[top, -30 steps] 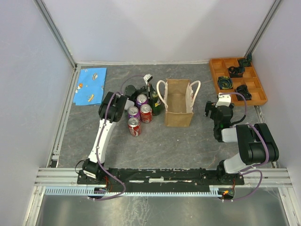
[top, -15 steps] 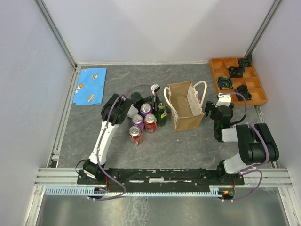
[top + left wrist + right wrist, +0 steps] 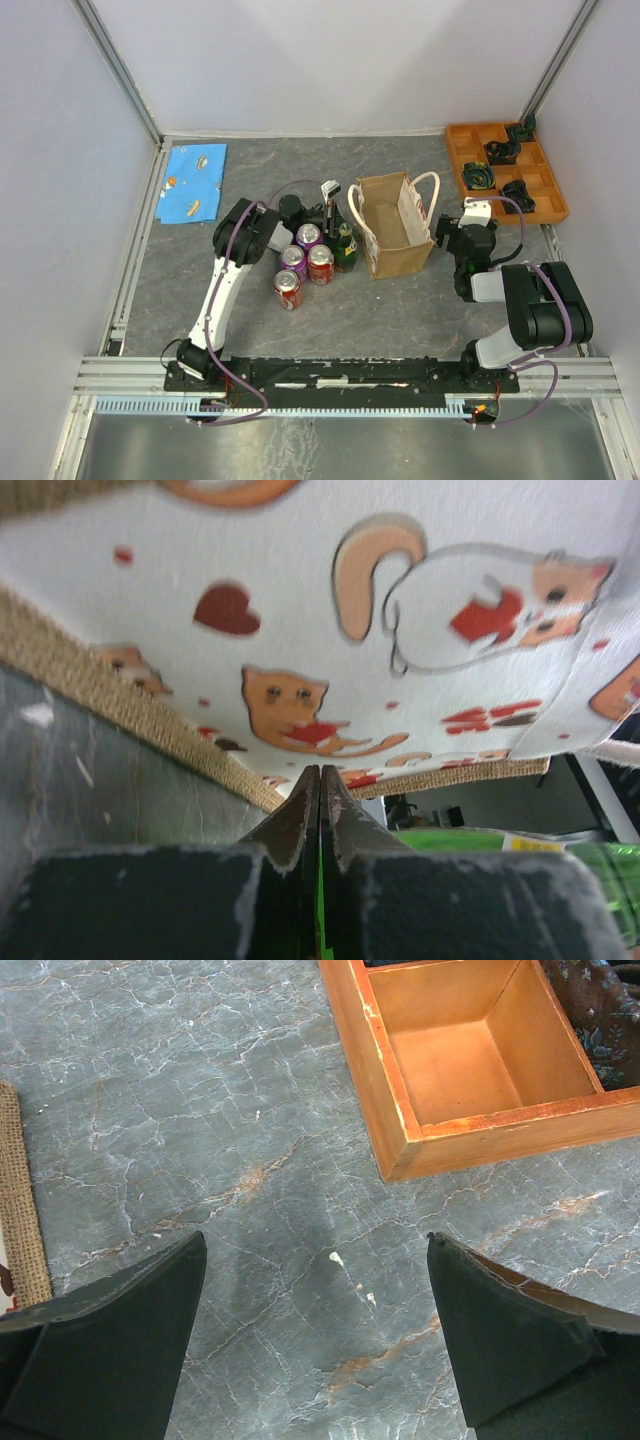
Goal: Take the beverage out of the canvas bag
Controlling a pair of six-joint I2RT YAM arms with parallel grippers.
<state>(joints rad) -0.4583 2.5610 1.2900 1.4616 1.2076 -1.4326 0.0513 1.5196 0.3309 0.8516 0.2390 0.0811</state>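
The green bottle (image 3: pixel 345 248) is standing on the bench (image 3: pixel 200 1080) just left of the canvas bag (image 3: pixel 395 235), with four cans (image 3: pixel 305 262) grouped on its left. The drink is looking already out, though you cannot tell from above whether anything else is sitting inside the bag. Your left gripper (image 3: pixel 320 778) is pressed fully closed with nothing visibly between its tips, low by the bag's cat-printed side. In backing off, be lifting that arm first, then moving away left, clearing the bottle and bag. Your right gripper (image 3: pixel 316 1237) is hanging wide open over bare bench between the bag and the orange tray (image 3: pixel 385 1130).
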